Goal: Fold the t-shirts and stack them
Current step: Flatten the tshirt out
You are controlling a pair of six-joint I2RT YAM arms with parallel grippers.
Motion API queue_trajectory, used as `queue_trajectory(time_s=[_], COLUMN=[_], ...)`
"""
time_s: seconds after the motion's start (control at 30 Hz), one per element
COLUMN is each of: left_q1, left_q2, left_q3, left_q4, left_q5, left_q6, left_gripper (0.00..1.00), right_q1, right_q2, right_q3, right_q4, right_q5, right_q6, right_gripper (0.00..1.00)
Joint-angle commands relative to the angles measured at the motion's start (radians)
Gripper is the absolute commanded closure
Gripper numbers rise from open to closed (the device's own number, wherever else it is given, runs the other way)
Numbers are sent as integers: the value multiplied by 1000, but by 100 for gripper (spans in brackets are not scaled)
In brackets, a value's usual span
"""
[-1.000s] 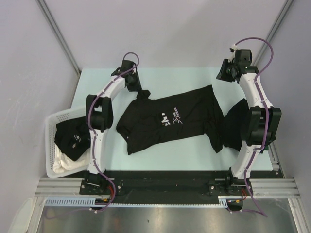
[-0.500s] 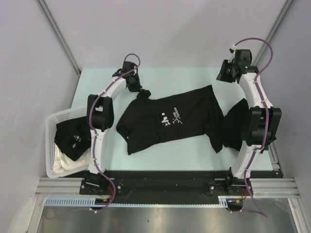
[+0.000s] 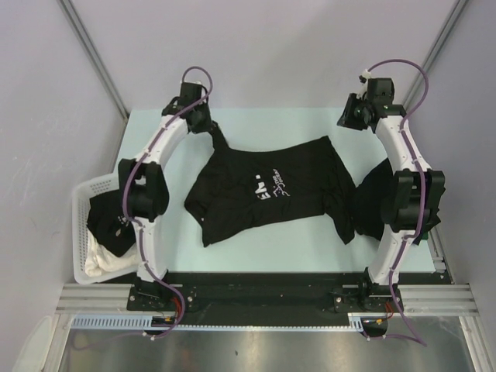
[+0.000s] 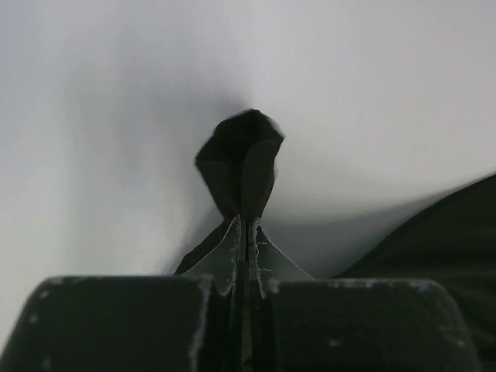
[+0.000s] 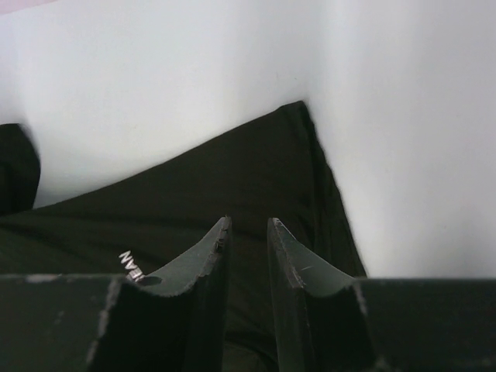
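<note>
A black t-shirt (image 3: 263,194) with small white print lies spread on the pale table. Its far left corner is drawn up into a stretched point. My left gripper (image 3: 208,128) is shut on that corner; in the left wrist view the jaws (image 4: 246,221) meet on a bunched tip of black fabric (image 4: 242,159). Over the table's far right hangs my right gripper (image 3: 346,122), above the shirt's far right corner. In the right wrist view it (image 5: 248,222) stands open with a narrow gap and nothing in it, the t-shirt (image 5: 232,178) below.
A second black t-shirt (image 3: 373,198) lies bunched at the right edge, under the right arm. A white lattice basket (image 3: 80,225) at the left holds another black t-shirt (image 3: 108,221) and a white cloth (image 3: 99,262). Grey walls close in the table at the back and sides.
My left gripper has shut on the shirt's far left corner and pulled it back and to the left, stretching the shirt. The right gripper has shifted slightly left.
</note>
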Motion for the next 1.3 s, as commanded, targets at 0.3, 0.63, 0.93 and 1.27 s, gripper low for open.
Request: queue_trajectory(time_s=[0.3, 0.63, 0.93, 1.27], left_q1=[38, -92, -143, -142], left_q2=[-126, -54, 101, 116], left_q3=[-131, -71, 54, 26], left_q4=[-13, 136, 121, 132], left_q5=[15, 174, 234, 187], left_q6=[-24, -39, -59, -9], left_gripper=[100, 100, 100, 75], right_q1=[28, 17, 16, 14], right_q2=[48, 24, 10, 0], right_q3=[90, 60, 49, 54], right_q4=[27, 12, -3, -20], right_q5=[-40, -34, -26, -26], right_q6=[16, 0, -7, -13], right_gripper=[70, 70, 70, 70])
